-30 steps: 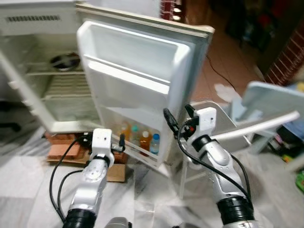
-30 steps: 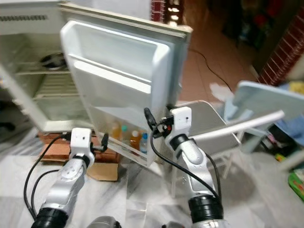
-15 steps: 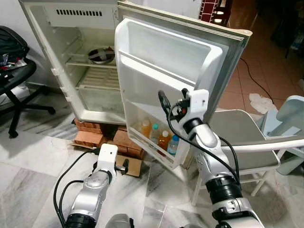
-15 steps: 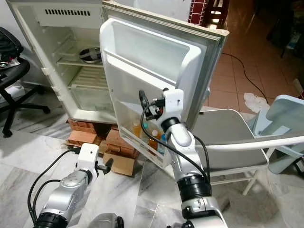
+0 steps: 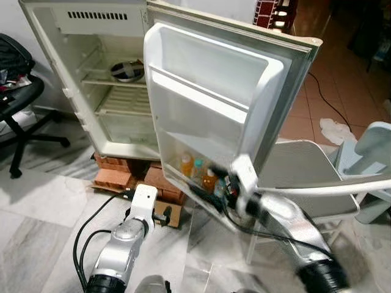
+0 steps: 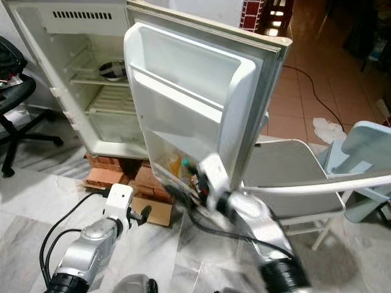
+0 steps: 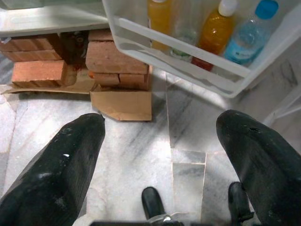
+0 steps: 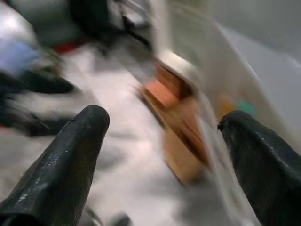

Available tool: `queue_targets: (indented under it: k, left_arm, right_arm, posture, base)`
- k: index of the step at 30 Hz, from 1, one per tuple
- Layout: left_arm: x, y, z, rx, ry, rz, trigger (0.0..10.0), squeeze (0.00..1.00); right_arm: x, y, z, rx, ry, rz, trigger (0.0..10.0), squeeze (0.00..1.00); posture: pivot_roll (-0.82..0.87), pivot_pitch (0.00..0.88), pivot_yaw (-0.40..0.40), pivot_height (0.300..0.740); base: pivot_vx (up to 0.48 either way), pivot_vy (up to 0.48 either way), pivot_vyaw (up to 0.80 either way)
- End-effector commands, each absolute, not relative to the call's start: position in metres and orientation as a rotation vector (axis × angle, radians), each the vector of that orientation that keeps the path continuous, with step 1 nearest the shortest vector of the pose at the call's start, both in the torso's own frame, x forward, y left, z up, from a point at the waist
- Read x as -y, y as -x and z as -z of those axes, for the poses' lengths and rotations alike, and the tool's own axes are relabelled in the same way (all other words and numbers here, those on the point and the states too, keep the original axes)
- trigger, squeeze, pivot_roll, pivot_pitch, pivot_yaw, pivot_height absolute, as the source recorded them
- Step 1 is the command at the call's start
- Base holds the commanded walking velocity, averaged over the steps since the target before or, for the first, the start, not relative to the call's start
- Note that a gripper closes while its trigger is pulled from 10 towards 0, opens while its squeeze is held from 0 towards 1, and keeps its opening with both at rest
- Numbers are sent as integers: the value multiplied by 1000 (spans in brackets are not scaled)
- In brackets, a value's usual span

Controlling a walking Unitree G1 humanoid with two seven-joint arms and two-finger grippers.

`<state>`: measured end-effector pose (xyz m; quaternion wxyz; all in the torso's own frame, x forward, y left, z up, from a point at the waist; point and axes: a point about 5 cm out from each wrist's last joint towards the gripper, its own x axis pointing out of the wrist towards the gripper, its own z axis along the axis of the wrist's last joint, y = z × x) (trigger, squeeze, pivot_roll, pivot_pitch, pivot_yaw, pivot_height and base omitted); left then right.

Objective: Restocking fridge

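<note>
Open fridge (image 5: 79,79) at upper left of the head view, raised on bricks (image 5: 116,177), its door (image 5: 208,104) swung wide across the centre. On an inner shelf at upper left, a metal bowl (image 5: 127,70). In the door's lowest rack (image 7: 188,61), just below centre frame, four bottles in a row: orange (image 7: 161,16), clear (image 7: 183,23), amber with a white cap (image 7: 214,30), blue-capped (image 7: 249,33). Standing upright, close together behind the rail.

Left gripper (image 7: 160,122) low at bottom centre-left, near the floor and short of the rack. Fingers spread wide, holding nothing. Right gripper (image 8: 163,117) blurred, at the right end of the rack at centre frame. Fingers likewise apart and empty.

No fresh stock in either gripper, so likely between items or heading off to fetch the next.

Probably small plastic bottles: light to moderate when full, smooth, rounded and likely slippery. Stiff while full, though thin walls may dent under a hard squeeze. Best taken across the body at mid-height, below the shoulder, not by the cap. Lift over the rail and lower straight down into a gap. Tight spacing here, so risk of nudging a neighbour.
</note>
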<state>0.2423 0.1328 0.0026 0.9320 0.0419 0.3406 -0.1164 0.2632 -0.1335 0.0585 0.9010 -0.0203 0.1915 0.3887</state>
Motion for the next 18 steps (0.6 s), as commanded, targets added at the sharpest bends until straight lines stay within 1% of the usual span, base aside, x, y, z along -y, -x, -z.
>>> queue_targets:
  k: [1,2,4,5,7,8,9,10,12,13,14,15,16,17,18]
  left_arm:
    - [-132,-243,-5,-690,-97,247,10000,0]
    - [-132,-243,-5,-691,-102,251,10000,0]
    - [-132,-243,-5,-693,-105,252,10000,0]
    - [-132,-243,-5,-696,-106,254,10000,0]
    - [-132,-243,-5,-697,-107,254,10000,0]
    - [-132,-243,-5,-701,-110,255,10000,0]
    - [-133,-243,-5,-702,-113,255,10000,0]
    - [-133,-243,-5,-702,-113,255,10000,0]
    - [-133,-243,-4,-704,-119,259,10000,0]
    - [-133,-243,-4,-704,-119,259,10000,0]
    - [-132,-243,-4,-704,-123,261,10000,0]
    - [-132,-243,-4,-704,-128,264,10000,0]
    - [-132,-243,-4,-704,-128,264,10000,0]
    - [-133,-244,-4,-704,-132,265,10000,0]
    - [-133,-244,-4,-704,-133,266,10000,0]
  right_arm:
    - [139,-276,-68,-369,70,-748,10000,0]
    - [154,-291,-76,-357,101,-638,10000,0]
    - [164,-305,-87,-323,135,-552,10000,0]
    - [173,-318,-99,-283,147,-462,10000,0]
    - [176,-322,-104,-271,155,-431,10000,0]
    - [180,-331,-118,-208,169,-369,10000,0]
    - [179,-340,-134,-128,140,-319,10000,0]
    - [179,-340,-134,-128,140,-319,10000,0]
    - [171,-344,-147,-52,54,-318,10000,0]
    - [171,-344,-147,-52,54,-318,10000,0]
    - [165,-345,-152,-26,6,-332,10000,0]
    - [151,-346,-158,8,-82,-381,10000,0]
    - [151,-346,-158,8,-82,-381,10000,0]
    - [130,-342,-166,34,-213,-487,10000,0]
    - [113,-335,-174,55,-297,-600,10000,0]
  posture:
    - [64,0,1,740]
    - [64,0,4,740]
    - [65,0,5,740]
    - [67,0,5,740]
    - [68,0,5,740]
    - [69,0,4,740]
    - [68,0,5,740]
    - [68,0,5,740]
    - [69,0,5,740]
    - [69,0,5,740]
    - [70,0,7,740]
    - [73,0,8,740]
    - [73,0,8,740]
    - [73,0,9,740]
    - [74,0,10,740]
  base:
    - [0,0,0]
    - [0,0,0]
    - [0,0,0]
    - [0,0,0]
    - [0,0,0]
    - [0,0,0]
    - [0,0,0]
    - [0,0,0]
    - [0,0,0]
    - [0,0,0]
    - [0,0,0]
    - [0,0,0]
    - [0,0,0]
    - [0,0,0]
    - [0,0,0]
